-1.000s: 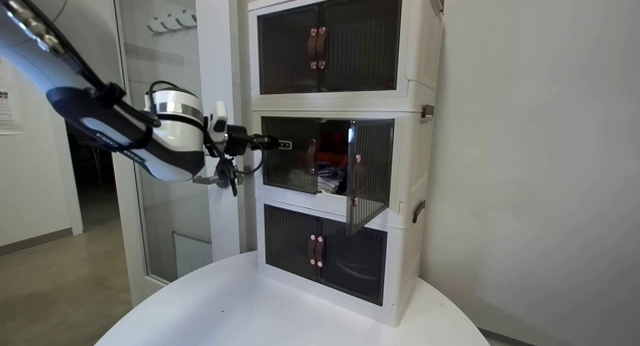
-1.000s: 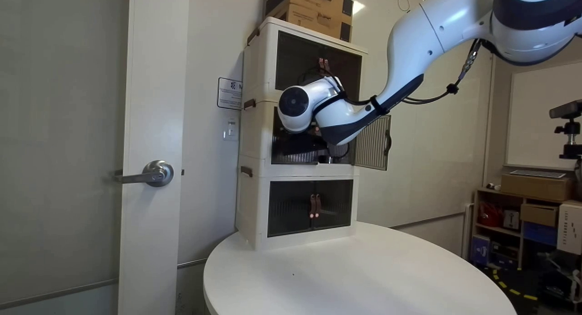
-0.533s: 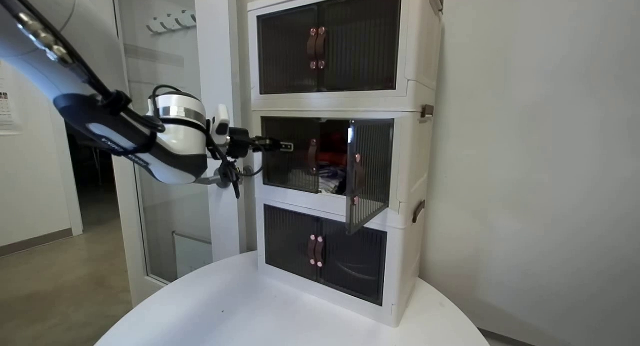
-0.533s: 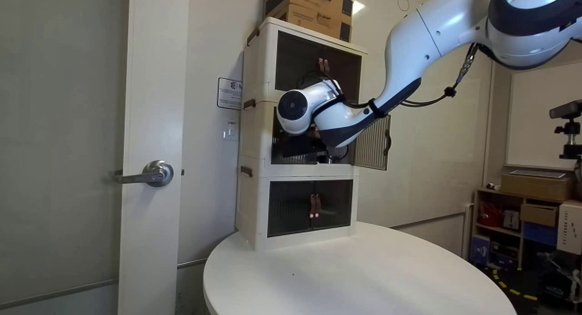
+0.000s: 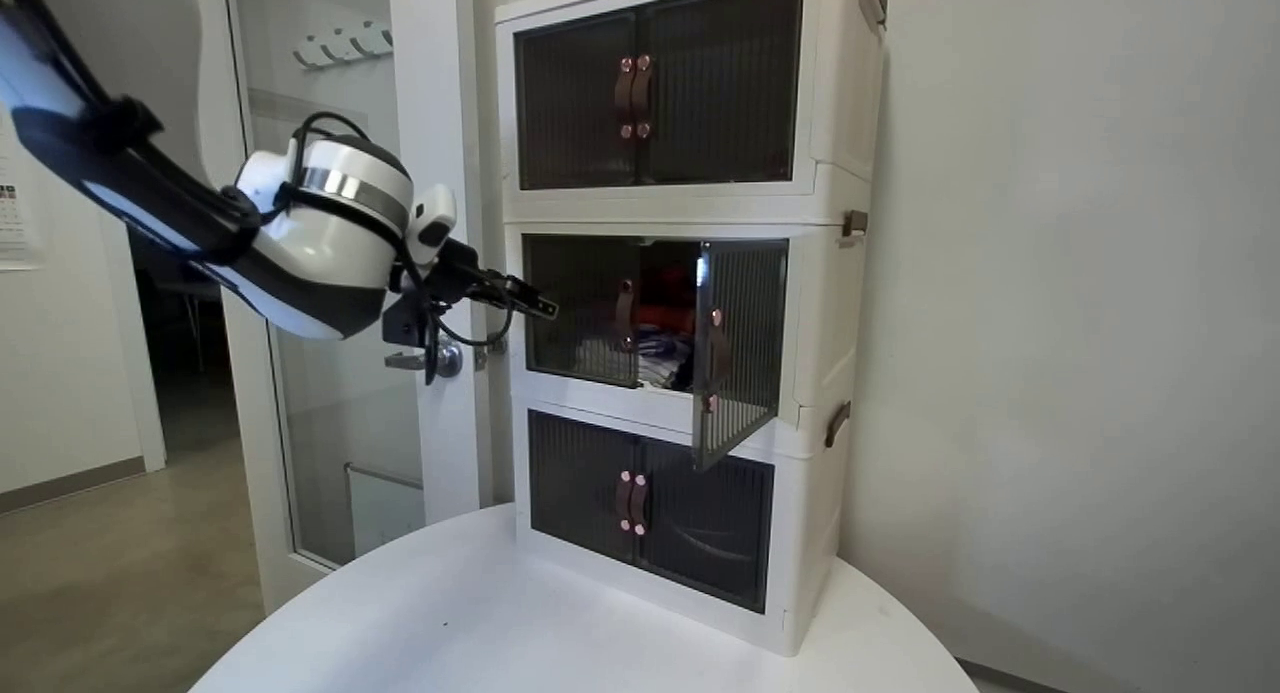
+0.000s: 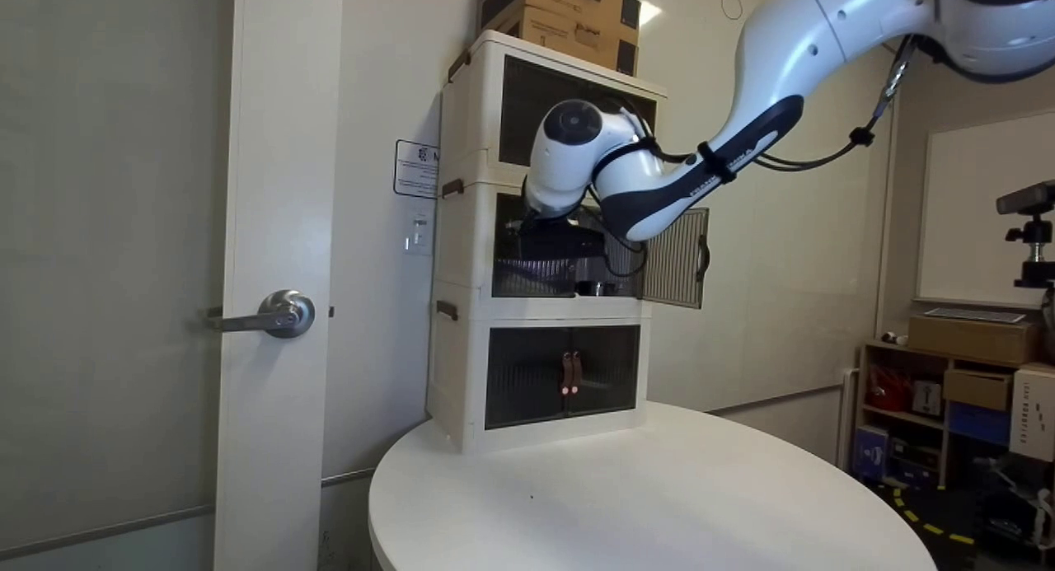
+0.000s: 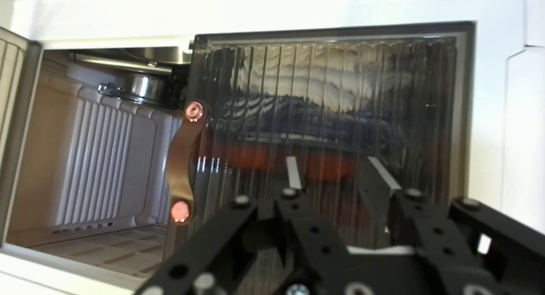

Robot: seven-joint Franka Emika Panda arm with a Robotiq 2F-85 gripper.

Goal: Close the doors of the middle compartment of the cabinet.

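The middle compartment of the white cabinet (image 5: 650, 205) has two dark ribbed doors. The door nearer the arm (image 5: 580, 313) lies flush or nearly flush with the front. The far door (image 5: 745, 343) swings outward, wide open; it also shows open in an exterior view (image 6: 674, 258) and at the left edge of the wrist view (image 7: 17, 95). Red items and folded cloth (image 5: 662, 348) sit inside. My gripper (image 5: 545, 308) is in front of the flush door, fingers apart and empty. In the wrist view, my gripper (image 7: 331, 158) is over that door's panel, right of its brown strap handle (image 7: 181, 163).
The top compartment (image 5: 660, 83) and bottom compartment (image 5: 650, 513) have shut doors. The cabinet stands on a round white table (image 6: 659, 489). Cardboard boxes (image 6: 569, 27) rest on top. A room door with a lever handle (image 5: 447, 359) is close behind the gripper.
My gripper has drawn back from the flush door and tilted downward, and the arm has pulled away. That door has shifted slightly toward the frame since one second ago. The open door has not moved.
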